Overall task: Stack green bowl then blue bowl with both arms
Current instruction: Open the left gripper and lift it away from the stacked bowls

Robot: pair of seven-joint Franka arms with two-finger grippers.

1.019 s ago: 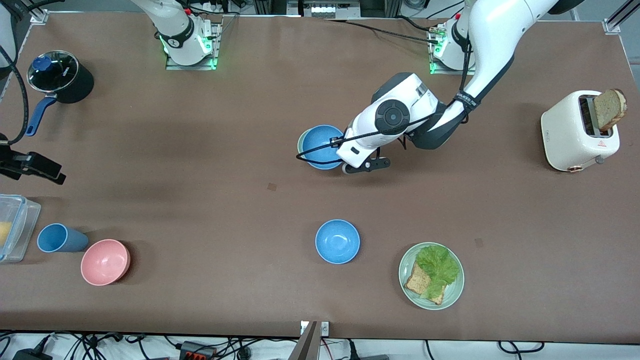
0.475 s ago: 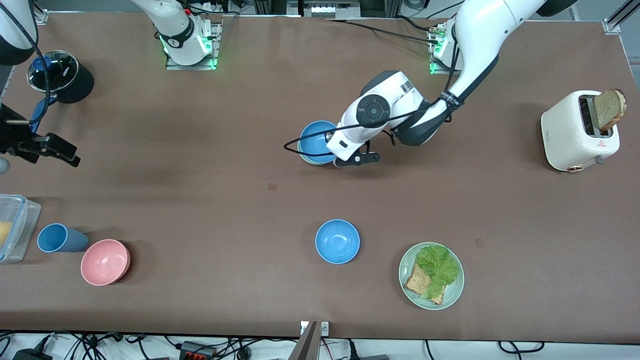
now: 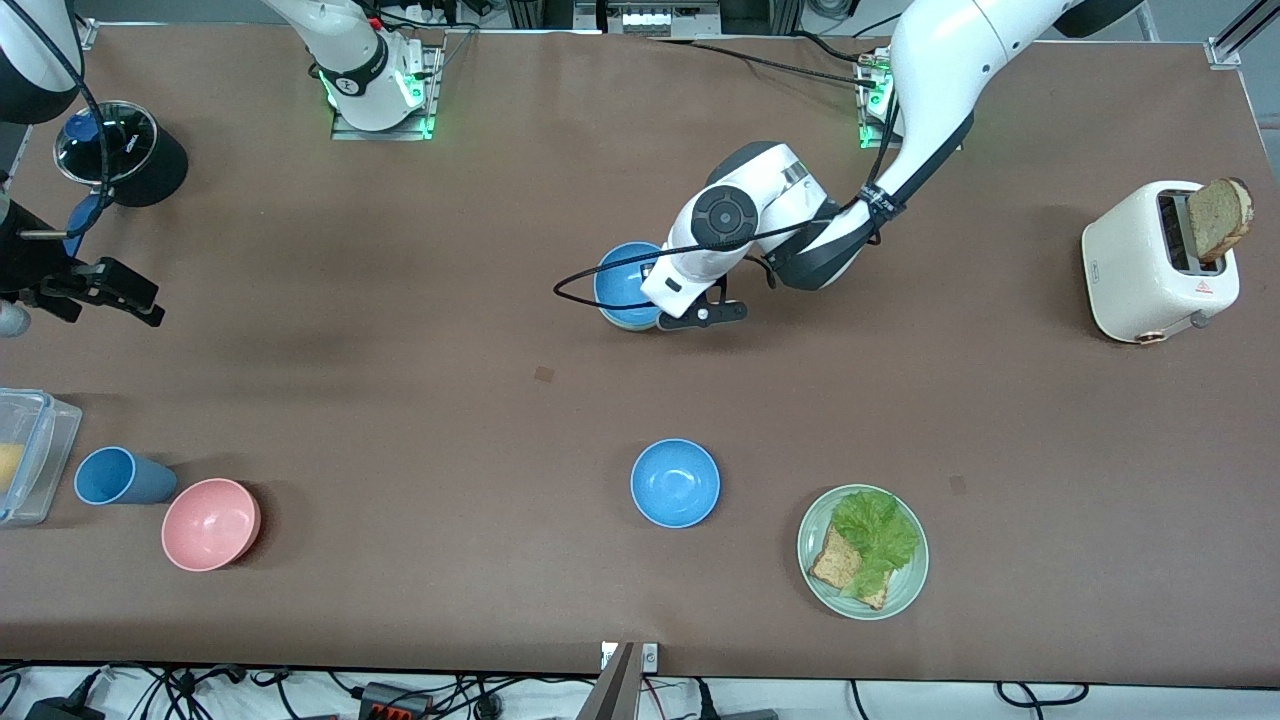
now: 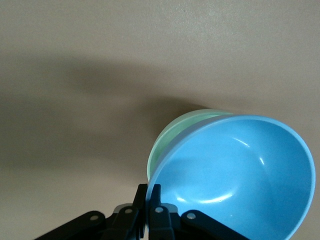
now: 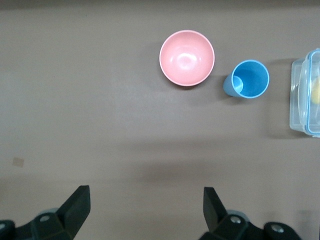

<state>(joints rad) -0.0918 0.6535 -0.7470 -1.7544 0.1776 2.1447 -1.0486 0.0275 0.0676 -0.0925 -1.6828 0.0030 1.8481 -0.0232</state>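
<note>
Left hand (image 4: 148, 200) pinches blue bowl (image 4: 240, 175) nested in green bowl (image 4: 172, 137).

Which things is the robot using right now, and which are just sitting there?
In use:
left gripper, shut on the rim of the blue bowl
green bowl, under it
right gripper, open, waiting

Just sitting:
second blue bowl
pink bowl
blue cup
plate
toaster
pot

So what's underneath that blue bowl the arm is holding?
The green bowl sits under the blue bowl, which the left gripper pinches by the rim. Only a sliver of green shows; its inside is covered.
</note>
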